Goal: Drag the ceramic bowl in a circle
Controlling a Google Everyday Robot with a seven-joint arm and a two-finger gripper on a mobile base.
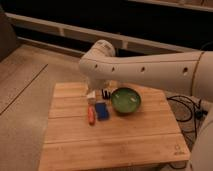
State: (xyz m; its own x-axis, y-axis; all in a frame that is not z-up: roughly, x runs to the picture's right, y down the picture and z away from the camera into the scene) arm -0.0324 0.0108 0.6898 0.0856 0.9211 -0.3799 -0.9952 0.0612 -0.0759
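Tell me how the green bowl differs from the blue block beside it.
The ceramic bowl is round and green; the blue block is rectangular. The bowl is clearly wider than the block. The bowl is an open hollow; the block looks solid. Both sit on the wooden table, with the end effector hanging well above and behind them.
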